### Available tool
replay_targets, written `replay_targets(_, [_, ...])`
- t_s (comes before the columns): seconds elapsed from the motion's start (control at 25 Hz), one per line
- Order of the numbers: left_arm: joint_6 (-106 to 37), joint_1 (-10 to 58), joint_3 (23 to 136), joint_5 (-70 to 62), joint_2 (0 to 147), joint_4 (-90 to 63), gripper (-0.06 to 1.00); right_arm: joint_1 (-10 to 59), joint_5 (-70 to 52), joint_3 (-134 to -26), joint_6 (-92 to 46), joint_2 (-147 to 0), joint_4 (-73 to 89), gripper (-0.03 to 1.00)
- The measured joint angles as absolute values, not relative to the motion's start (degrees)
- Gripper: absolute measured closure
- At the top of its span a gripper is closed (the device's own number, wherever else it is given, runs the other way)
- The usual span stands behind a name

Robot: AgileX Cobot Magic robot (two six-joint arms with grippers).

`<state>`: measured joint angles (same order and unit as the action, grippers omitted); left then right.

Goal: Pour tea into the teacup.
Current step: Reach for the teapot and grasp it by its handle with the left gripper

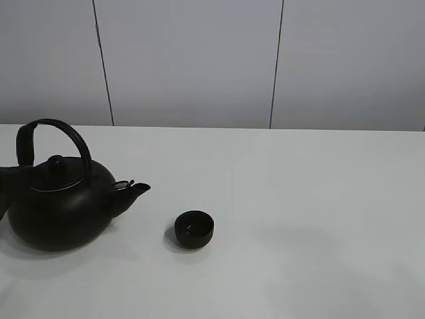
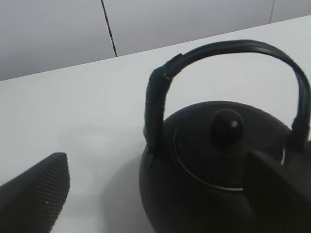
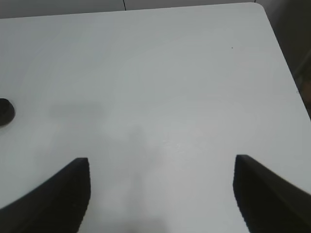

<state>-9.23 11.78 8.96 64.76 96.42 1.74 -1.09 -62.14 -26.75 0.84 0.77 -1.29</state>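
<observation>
While the left tool (image 2: 158, 160) stands with its jaws wide apart and grips nothing, one ribbed finger (image 2: 274, 194) overlaps the body of the kettle (image 1: 60, 206) and the other hangs over bare counter (image 1: 299, 199). The kettle sits toward the counter's left side, its spout (image 1: 138, 189) aimed at the teacup (image 1: 194, 228). The teacup stands near the spout, closer to the near edge than to the far one and touching nothing. No tea stream shows, and whether the cup holds any cannot be told from its dark interior. The right tool (image 3: 161, 162), likewise parted and empty, hovers over the bare stretch toward the rounded right corner (image 3: 257, 7), well apart from the cup.

Likely hazards:
- A loose hold on the arched handle (image 2: 228, 48) would let the heavy kettle swing.
- The cup's small mouth invites a missed pour.
- The kettle's belly could nudge the cup.

Room is ample rightward and toward the far edge, and tight only between spout and cup.
</observation>
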Motion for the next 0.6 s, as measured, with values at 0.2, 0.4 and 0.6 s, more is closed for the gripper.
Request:
replay_targets(0.2, [-6.0,7.4,12.5,64.9,97.4,5.5,0.25,-1.1,-62.1,-26.7,0.8,0.8,-1.3,0.41])
replay_targets(0.4, [-5.4,5.6,16.2,64.8,97.4,9.0,0.25,-1.1,-62.1,-26.7,0.8,0.8,-1.3,0.41])
replay_targets(0.6, [-5.2,5.6,18.9,63.0,99.1,9.6,0.25,-1.1,-62.1,-26.7,0.8,0.8,-1.3,0.41])
